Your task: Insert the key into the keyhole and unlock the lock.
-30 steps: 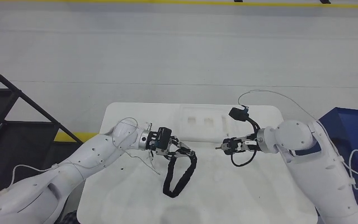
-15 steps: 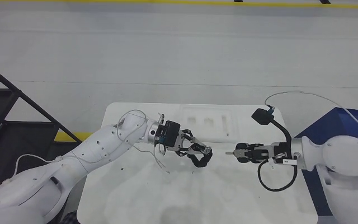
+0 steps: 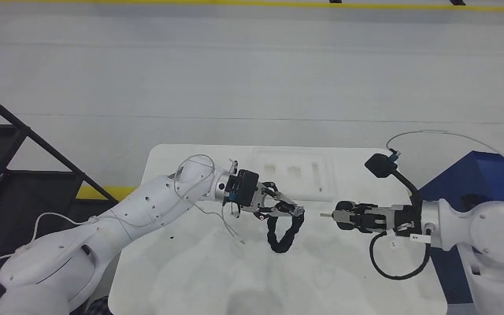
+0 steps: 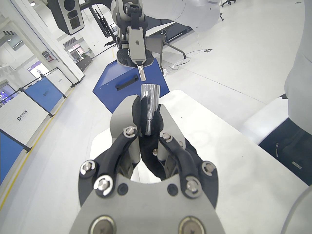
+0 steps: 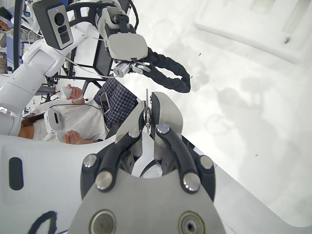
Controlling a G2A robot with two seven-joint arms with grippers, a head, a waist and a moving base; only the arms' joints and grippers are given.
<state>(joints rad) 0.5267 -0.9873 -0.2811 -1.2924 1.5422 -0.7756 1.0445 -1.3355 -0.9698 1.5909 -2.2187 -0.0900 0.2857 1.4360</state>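
The left hand (image 3: pixel 291 211) (image 4: pixel 146 109) is above the middle of the counter (image 3: pixel 197 276) (image 4: pixel 219 135) (image 5: pixel 243 93). Its fingers are pressed onto the lock (image 3: pixel 283 232) (image 4: pixel 150 103) (image 5: pixel 168 74), pinching the shiny metal barrel. The lock's black cable loop hangs down toward the counter; whether it touches the top I cannot tell. The right hand (image 3: pixel 337 214) (image 4: pixel 137 58) (image 5: pixel 148 104) is level with it, nearer the right edge, and pinches the key (image 3: pixel 324 213) (image 4: pixel 141 73) (image 5: pixel 147 94) by its head. The blade points at the barrel's end, where the keyhole (image 5: pixel 118 72) faces it. A short gap lies between the key's tip and the barrel, and the two are roughly in line.

Behind both hands, along the far edge of the counter, lies a white foam tray (image 3: pixel 260 187) (image 5: pixel 246 34) with three cut-out pockets, two square and one long. There is a small dark mark in the long pocket. A black cable (image 3: pixel 394 268) droops from the right arm toward the counter's right edge, and a thin white wire (image 3: pixel 230 230) dangles below the left arm.

The counter is white with rounded corners and has a few dark specks. A blue cabinet (image 3: pixel 472 177) (image 4: pixel 114 81) stands just past its right edge, and a black metal frame (image 3: pixel 31 150) stands off the left edge. The floor (image 3: pixel 236 79) around is pale grey, with a yellow line (image 3: pixel 236 3) far behind.
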